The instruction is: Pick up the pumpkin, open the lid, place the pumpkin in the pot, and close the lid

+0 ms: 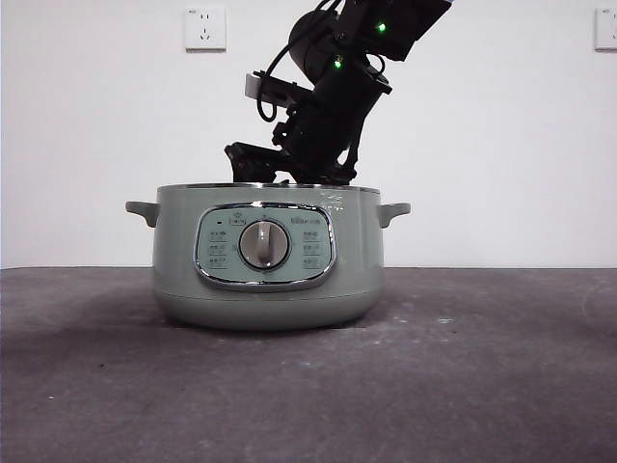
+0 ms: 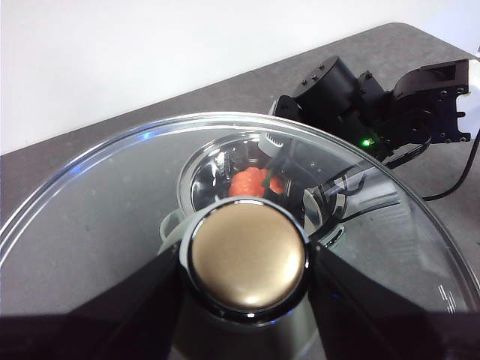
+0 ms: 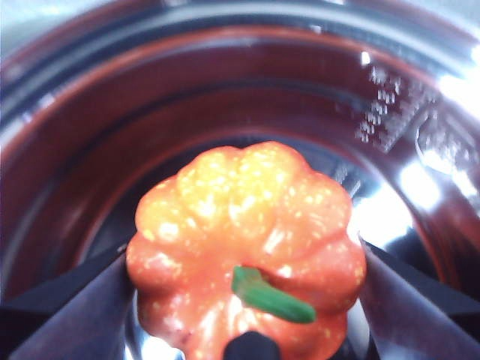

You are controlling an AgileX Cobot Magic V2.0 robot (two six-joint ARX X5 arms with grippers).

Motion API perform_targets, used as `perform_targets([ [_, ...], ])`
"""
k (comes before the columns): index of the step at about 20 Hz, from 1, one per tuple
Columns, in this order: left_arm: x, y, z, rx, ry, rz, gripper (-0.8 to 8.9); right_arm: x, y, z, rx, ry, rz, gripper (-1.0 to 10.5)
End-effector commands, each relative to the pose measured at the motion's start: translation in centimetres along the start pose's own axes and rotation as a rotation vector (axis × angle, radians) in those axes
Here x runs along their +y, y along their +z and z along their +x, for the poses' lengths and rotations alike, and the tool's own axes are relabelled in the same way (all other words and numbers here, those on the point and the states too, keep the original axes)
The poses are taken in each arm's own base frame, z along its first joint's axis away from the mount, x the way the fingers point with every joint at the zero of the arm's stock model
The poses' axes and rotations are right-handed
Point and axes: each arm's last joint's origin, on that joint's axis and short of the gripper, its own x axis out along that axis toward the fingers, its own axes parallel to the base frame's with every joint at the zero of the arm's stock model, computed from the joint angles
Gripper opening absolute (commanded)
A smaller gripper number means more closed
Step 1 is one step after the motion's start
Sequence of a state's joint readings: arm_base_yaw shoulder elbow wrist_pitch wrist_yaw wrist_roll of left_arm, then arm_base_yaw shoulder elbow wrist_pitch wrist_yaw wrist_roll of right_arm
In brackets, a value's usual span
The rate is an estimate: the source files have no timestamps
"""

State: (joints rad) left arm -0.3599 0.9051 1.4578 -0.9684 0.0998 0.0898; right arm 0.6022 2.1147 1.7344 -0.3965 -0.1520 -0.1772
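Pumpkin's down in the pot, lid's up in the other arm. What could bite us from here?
1. The right gripper is shut on the pumpkin inside the pot; lifting out before opening could drag it back up.
2. The left gripper holds the lid only by its knob; it could tilt or slip.
3. Lowering the lid early would hit the right arm.

Black arm [image 1: 333, 96] with green lights, looping black cable, white collar

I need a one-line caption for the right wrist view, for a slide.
Right gripper holds the pumpkin inside the pot.
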Motion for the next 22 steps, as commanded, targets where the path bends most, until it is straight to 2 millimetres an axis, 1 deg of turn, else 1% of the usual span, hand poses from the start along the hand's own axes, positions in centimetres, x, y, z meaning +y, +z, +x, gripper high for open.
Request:
perform_targets([
  [1,0.0,0.5,-0.6,-0.064,-0.002,0.022,-0.08,0.0,-0.9,1.3,0.042,0.004,-0.003,-0.1],
  [5,0.0,0.4,-0.6,-0.064,-0.003,0.026,-0.08,0.1,-1.3,1.6,0.068,0.010,0.001,-0.1],
  [6,0.0,0.4,-0.6,-0.064,-0.003,0.026,-0.08,0.1,-1.2,1.6,0.067,0.013,0.001,0.2],
  [7,0.0,0.4,-0.6,-0.064,-0.003,0.026,-0.08,0.1,-1.3,1.6,0.069,0.012,0.007,1.7],
  [8,0.0,0.4,-0.6,-0.064,-0.004,0.026,-0.08,0.1,-1.3,1.6,0.072,0.013,0.014,4.0],
  [9,0.0,0.4,-0.6,-0.064,-0.005,0.027,-0.08,0.1,-1.3,1.6,0.077,0.013,0.019,5.9],
  [12,0.0,0.4,-0.6,-0.064,-0.004,0.026,-0.09,0.1,-1.4,1.6,0.081,0.013,0.038,6.1],
  [15,0.0,0.5,-0.5,-0.062,-0.005,0.026,-0.08,0.0,-0.5,1.1,0.061,0.009,0.040,6.1],
  [17,0.0,0.5,-0.5,-0.063,-0.005,0.026,-0.08,0.0,0.8,-0.7,0.011,-0.004,0.044,6.0],
  [18,0.0,0.5,-0.5,-0.062,-0.005,0.027,-0.09,0.0,1.6,-2.2,-0.021,-0.033,0.041,6.0],
  [20,0.1,0.6,0.1,-0.054,-0.004,0.047,-0.08,-0.5,2.9,-6.8,-0.041,-0.137,0.061,6.0],
  [22,0.2,1.0,1.6,-0.032,-0.008,0.059,-0.08,-1.0,3.4,-12.4,-0.037,-0.205,0.094,6.0],
])
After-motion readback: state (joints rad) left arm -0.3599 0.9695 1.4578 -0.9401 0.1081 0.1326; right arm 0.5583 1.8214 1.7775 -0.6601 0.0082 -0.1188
